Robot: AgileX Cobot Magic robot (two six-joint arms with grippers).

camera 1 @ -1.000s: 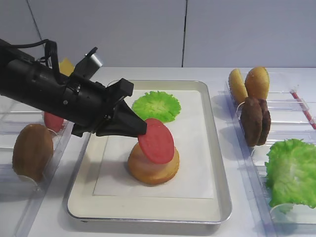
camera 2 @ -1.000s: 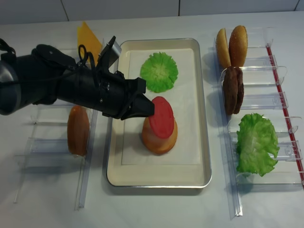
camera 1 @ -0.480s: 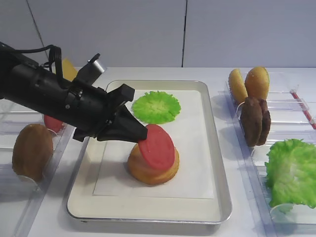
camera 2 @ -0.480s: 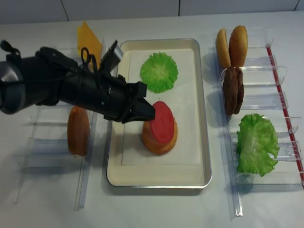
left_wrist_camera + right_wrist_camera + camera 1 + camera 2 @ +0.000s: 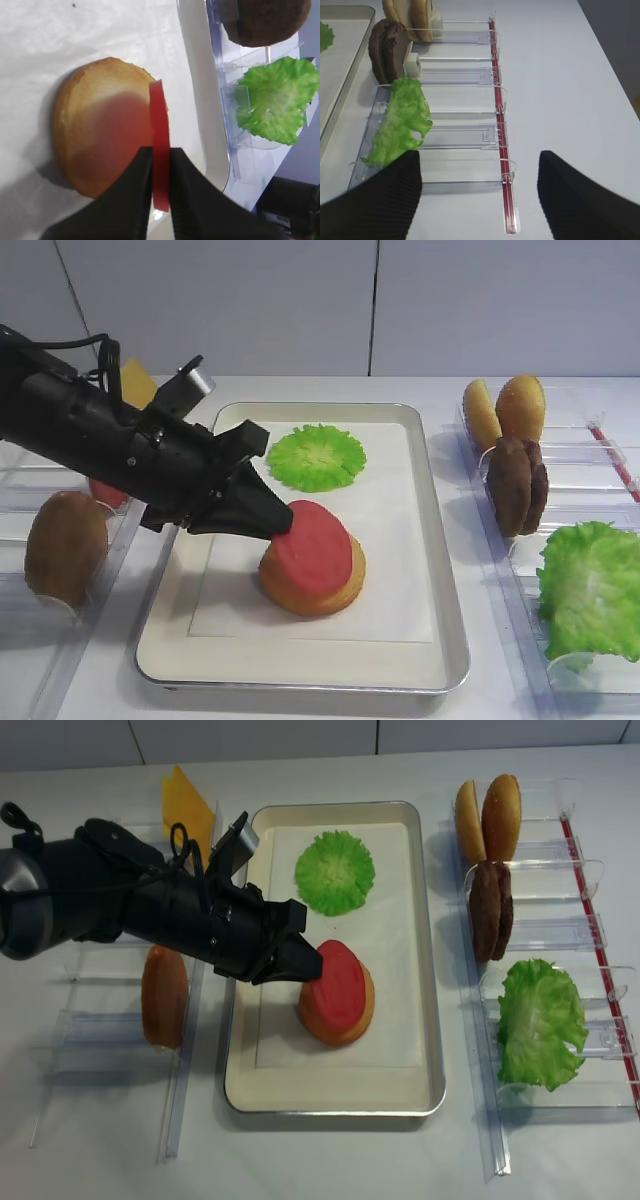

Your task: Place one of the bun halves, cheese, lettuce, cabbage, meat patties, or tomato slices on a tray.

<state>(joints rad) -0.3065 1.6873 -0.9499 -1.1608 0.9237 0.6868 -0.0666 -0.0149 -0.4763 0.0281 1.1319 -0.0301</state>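
My left gripper point(image 5: 278, 523) point(image 5: 315, 963) is shut on the edge of a red tomato slice point(image 5: 312, 545) point(image 5: 160, 115). The slice lies tilted on the flat face of a golden bun half point(image 5: 322, 598) point(image 5: 340, 1025) point(image 5: 95, 145). That bun half sits on the white paper in the silver tray point(image 5: 300, 680) point(image 5: 335, 1108). A green lettuce leaf point(image 5: 315, 455) lies at the tray's far end. My right gripper point(image 5: 479, 160) hangs open over the table beside the right racks, with nothing between its fingers.
Clear racks on the right hold two bun halves point(image 5: 505, 408), dark meat patties point(image 5: 518, 485) and lettuce point(image 5: 590, 590) point(image 5: 400, 122). Left racks hold another bun half point(image 5: 65, 545), a tomato slice point(image 5: 105, 490) and yellow cheese point(image 5: 185, 805).
The left gripper has come back a little, and the tomato slice is still tilted on the bun half.
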